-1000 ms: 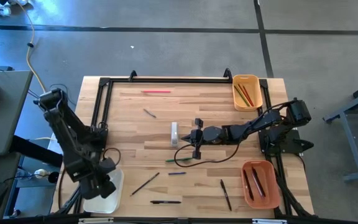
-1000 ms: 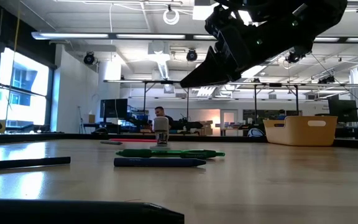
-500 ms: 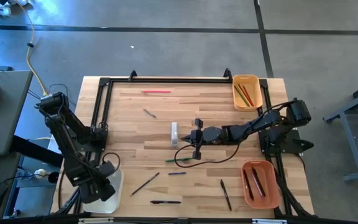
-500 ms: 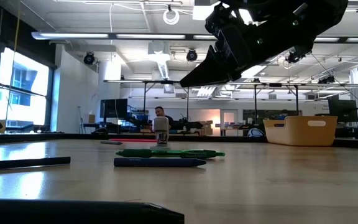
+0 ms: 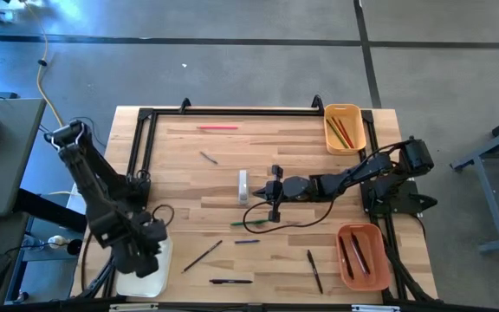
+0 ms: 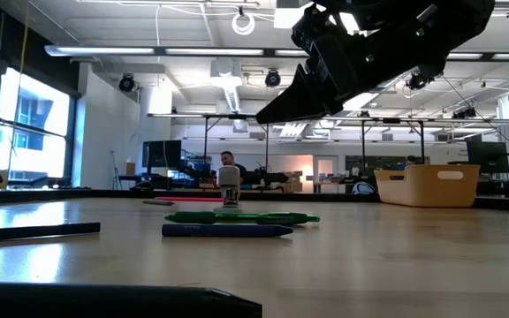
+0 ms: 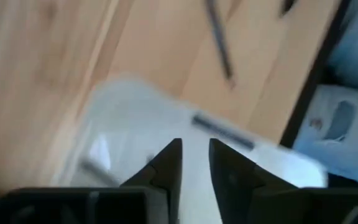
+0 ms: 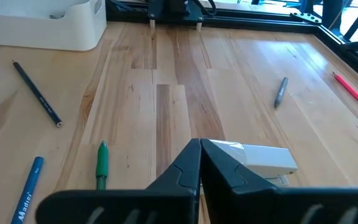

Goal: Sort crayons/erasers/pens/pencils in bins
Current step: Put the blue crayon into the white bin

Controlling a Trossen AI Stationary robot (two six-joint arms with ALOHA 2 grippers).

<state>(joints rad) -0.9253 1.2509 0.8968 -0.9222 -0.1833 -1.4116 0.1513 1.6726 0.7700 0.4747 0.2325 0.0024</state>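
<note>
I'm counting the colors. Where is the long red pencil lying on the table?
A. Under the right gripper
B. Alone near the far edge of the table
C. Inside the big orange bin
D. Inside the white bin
B. The high view shows the red pencil lying by itself on bare wood near the table's far edge, well away from the right gripper and every bin.

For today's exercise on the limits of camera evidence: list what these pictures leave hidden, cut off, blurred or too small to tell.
- White bin, high view: the left arm covers most of it, hiding its contents.
- Same bin, left wrist view: blur; the dark stick inside can't be identified.
- Black object, low view: cut off by the bottom edge.
- Eraser, right wrist view: partly hidden behind the right claw.
- Orange bin, high view: contents too small to name.
</note>
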